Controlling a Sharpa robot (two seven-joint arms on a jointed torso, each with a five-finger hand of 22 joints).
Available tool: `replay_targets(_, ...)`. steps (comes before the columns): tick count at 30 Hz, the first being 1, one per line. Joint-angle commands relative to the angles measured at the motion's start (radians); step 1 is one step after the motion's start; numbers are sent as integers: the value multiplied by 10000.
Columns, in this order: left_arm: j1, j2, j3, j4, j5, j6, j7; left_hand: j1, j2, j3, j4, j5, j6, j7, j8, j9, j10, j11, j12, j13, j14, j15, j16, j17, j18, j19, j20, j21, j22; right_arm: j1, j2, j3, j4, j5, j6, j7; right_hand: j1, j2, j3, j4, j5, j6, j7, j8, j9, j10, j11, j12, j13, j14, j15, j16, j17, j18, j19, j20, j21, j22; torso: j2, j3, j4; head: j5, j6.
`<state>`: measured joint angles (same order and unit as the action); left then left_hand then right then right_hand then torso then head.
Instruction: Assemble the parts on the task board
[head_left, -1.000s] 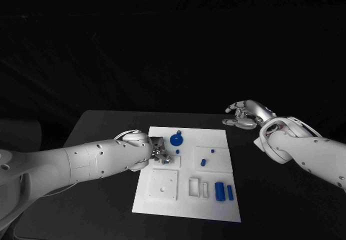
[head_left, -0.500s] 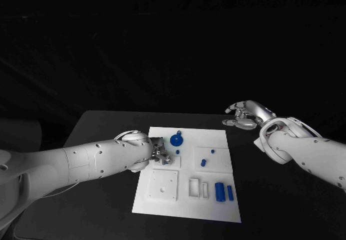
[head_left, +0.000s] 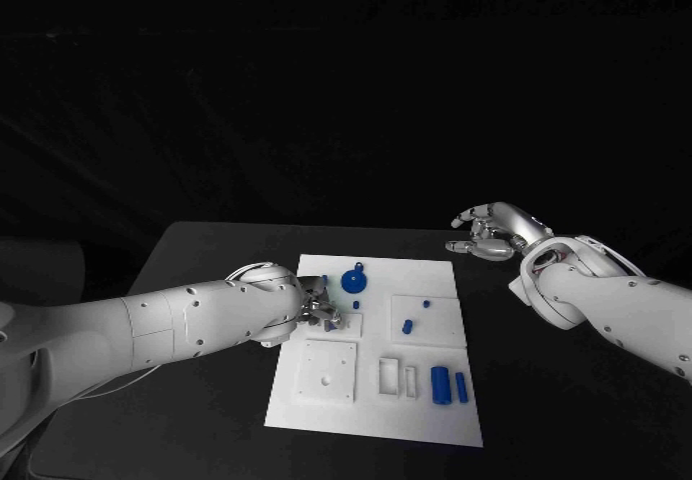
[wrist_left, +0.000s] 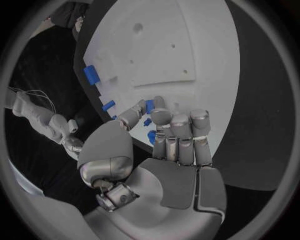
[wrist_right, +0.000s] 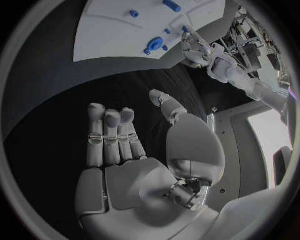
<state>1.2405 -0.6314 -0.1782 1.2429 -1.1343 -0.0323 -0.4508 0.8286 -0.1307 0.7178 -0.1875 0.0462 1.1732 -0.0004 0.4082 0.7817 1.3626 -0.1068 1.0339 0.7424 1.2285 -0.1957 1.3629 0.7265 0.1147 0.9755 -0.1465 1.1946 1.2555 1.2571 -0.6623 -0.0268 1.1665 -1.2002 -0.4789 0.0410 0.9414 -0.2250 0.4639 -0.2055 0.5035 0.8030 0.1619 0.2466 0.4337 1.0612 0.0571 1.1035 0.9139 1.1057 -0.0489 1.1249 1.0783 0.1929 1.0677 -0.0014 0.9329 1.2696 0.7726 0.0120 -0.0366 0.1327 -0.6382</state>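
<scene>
The left hand (head_left: 320, 312) sits low over the left edge of the task board (head_left: 378, 415), left of centre in the head view. In the left wrist view its fingers (wrist_left: 180, 131) are curled forward together with the thumb (wrist_left: 132, 115) bent in towards them, and a small blue part (wrist_left: 150, 105) shows right at their tips; whether it is pinched or only lies behind the fingertips I cannot tell. Two more small blue pieces (wrist_left: 150, 136) show just beside the fingers.

The right hand (head_left: 492, 230) hangs above the dark worktop (head_left: 202, 250), right of centre and just beyond the board's upper right corner, apart from it. In the right wrist view its fingers (wrist_right: 111, 131) stand side by side, slightly bent, with the thumb (wrist_right: 167, 106) off to one side and nothing between them.

On the board, a round blue disc with a short stem (head_left: 353, 281) lies near the upper middle, with a tiny blue peg (head_left: 356, 303) just below it. To the right, on a raised white square, are a small blue pin (head_left: 427, 300) and a short blue oblong (head_left: 407, 324). Near the lower right lie two upright blue cylinders (head_left: 440, 384), side by side. A white square block (head_left: 327, 370) sits at the lower left, with narrow white slots between it and the cylinders.
</scene>
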Motion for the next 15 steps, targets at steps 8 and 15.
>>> replay_targets(8, 63, 21, 144, 154, 165, -120, 87, 767, 797, 76, -181, 37, 121, -27, 0, 30, 85, -48, -44, 25, 94, -53, -37, 14, -67, -52, -1131, 12, 10, -5, 19, 4, -36, -23, 162, 38, -48, 33, -34, 37, 42, 4, 91, 42, -11, -95, -2, 36, -12, -93, -7, 64, -16, 689, -24, 33, -49, 13, 4, 0, -10, 37, 41)
replay_targets(15, 210, 54, 177, 84, 121, 463, -6, 847, 840, 105, -307, 40, 146, -41, -28, 44, 110, -66, -72, 45, 122, -42, -33, 15, -68, -36, -1137, 18, 11, -5, 34, 4, -41, -23, 180, 38, -46, 33, -35, 37, 45, 2, 91, 42, -12, -97, -1, 37, -14, -97, -7, 66, -20, 689, -26, 33, -51, 15, 5, 1, -10, 53, 48)
